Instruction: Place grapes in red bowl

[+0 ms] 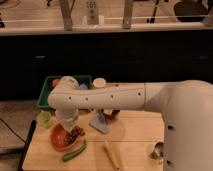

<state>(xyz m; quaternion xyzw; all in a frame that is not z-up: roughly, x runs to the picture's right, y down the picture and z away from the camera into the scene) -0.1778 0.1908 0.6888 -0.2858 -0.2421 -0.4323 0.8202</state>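
My fingers (70,128) closed partway above the red bowl (56,140), near left; grapes (76,134) just below-right, at bowl's right rim, hold unclear

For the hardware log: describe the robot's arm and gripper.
Arm: thick, smooth white tube with a rounded elbow and small dark dots along its side. No cables show. The gripper is beneath the wrist, over the red bowl.

Wooden table (136,138); red bowl (59,140), green vegetable (74,151)
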